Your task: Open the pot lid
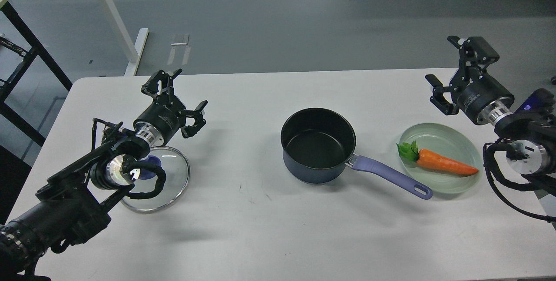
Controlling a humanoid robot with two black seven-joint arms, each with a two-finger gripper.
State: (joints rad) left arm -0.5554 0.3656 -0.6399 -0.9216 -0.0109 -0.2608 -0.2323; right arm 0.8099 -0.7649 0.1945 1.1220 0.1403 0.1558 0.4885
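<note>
The dark navy pot [317, 145] stands uncovered at the middle of the white table, its black inside showing and its lavender handle [391, 176] pointing to the lower right. The glass pot lid [171, 172] lies flat on the table at the left, partly hidden by my left arm. My left gripper [176, 100] is open and empty, above the table just behind the lid. My right gripper [456, 68] is open and empty, raised over the table's far right edge behind the plate.
A pale green plate [451, 142] holding an orange carrot [443, 162] with green leaves sits right of the pot handle's end. A white table leg [115, 16] and a black frame [26, 51] stand on the floor beyond the left corner.
</note>
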